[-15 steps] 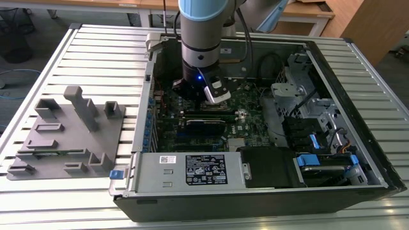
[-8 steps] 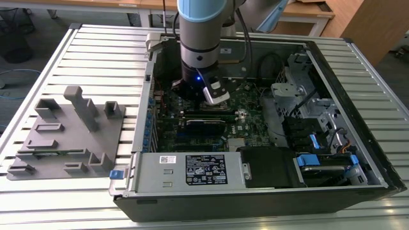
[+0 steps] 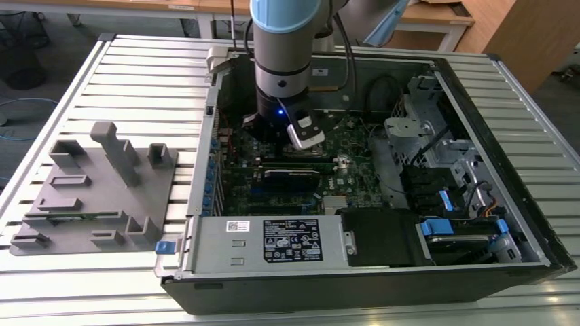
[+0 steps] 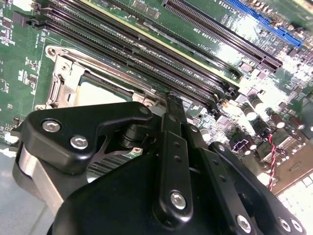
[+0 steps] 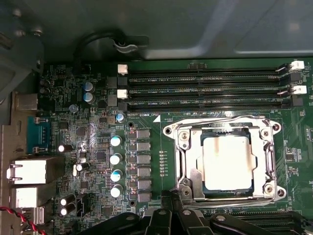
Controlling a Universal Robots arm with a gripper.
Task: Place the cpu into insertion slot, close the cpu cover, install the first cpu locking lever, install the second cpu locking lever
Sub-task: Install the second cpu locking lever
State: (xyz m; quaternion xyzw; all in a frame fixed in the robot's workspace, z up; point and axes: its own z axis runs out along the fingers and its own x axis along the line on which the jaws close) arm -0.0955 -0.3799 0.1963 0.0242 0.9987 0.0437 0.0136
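Exterior view, left to right: grey fixture block (image 3: 95,187) at frame left, arm at centre inside the open PC case (image 3: 507,88), gripper (image 3: 290,139) low over the motherboard (image 3: 349,146). First wrist view: cpu (image 5: 229,161) seated in the insertion slot (image 5: 196,172), cpu cover (image 5: 222,125) closed over it, lower right of frame. Fingers fully closed; no visible grasp.

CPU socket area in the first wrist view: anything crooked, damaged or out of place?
Nothing stands out. The cpu sits square in the insertion slot, with the cpu cover flat around it. The gripper is at the socket's edge.
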